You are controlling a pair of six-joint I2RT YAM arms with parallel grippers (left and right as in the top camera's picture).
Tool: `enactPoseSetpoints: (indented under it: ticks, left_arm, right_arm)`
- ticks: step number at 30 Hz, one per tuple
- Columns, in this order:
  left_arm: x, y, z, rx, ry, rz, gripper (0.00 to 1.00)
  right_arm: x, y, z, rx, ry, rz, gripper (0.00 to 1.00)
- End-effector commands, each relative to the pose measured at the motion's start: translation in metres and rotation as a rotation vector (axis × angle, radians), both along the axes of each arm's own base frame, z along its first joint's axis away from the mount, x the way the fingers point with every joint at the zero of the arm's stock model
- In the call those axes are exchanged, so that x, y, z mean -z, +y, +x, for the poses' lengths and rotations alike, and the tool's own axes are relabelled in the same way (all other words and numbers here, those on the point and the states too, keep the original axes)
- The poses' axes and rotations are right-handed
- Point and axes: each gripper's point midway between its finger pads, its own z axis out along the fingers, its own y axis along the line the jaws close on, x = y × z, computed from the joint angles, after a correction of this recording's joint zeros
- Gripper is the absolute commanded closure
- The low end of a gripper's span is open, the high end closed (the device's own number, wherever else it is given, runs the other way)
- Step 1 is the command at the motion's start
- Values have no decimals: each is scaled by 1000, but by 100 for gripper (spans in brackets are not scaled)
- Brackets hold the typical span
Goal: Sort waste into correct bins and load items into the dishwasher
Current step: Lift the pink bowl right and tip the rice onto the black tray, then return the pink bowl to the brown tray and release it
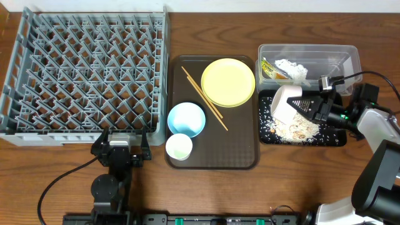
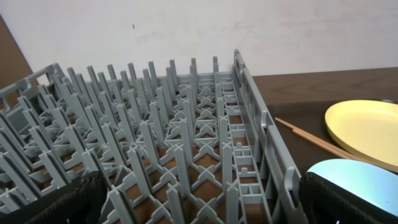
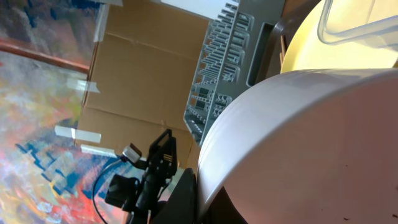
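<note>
My right gripper [image 1: 301, 104] is shut on the rim of the white-pinkish bowl [image 1: 284, 103], which is tipped on its side over the shallow black tray [image 1: 340, 140]. Whitish rice scraps [image 1: 299, 130] lie piled in that tray under the bowl. In the right wrist view the bowl [image 3: 311, 137] fills the lower right of the frame, with a dark finger [image 3: 186, 196] on each side of its rim. The clear tub [image 1: 350, 57] behind holds the green-and-orange wrapper [image 1: 272, 69] and the white tissue [image 1: 292, 69]. My left gripper [image 1: 122, 147] stands open and empty at the front edge of the grey dish rack [image 1: 87, 69], whose pegs [image 2: 186, 124] hold nothing.
The dark brown tray [image 1: 240, 153] between rack and bins carries the yellow plate [image 1: 228, 81], the chopsticks [image 1: 203, 97], the light blue bowl [image 1: 186, 119] and the small white cup [image 1: 179, 147]. The left wrist view catches the plate [image 2: 367, 130] and blue bowl [image 2: 348, 174] at right.
</note>
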Motion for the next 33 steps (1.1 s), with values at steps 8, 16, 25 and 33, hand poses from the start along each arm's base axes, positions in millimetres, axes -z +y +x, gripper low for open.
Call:
enactPoseSetpoints:
  ticks: [8,16,25,33]
  left_arm:
    - [16,1,-1,-4,50,9,1]
    - [16,1,-1,-4,50,9,1]
    - [16,1,-1,-4,50,9,1]
    - [16,1,-1,-4,50,9,1]
  right_arm:
    - [-10,3,-4,-2,16,14,99]
    - [-4,10,-7,-9,8,-124,99]
    - [-33,59,-9,-75,-100,-459,99]
    - [-29,121,-28,-180,-165,-696,99]
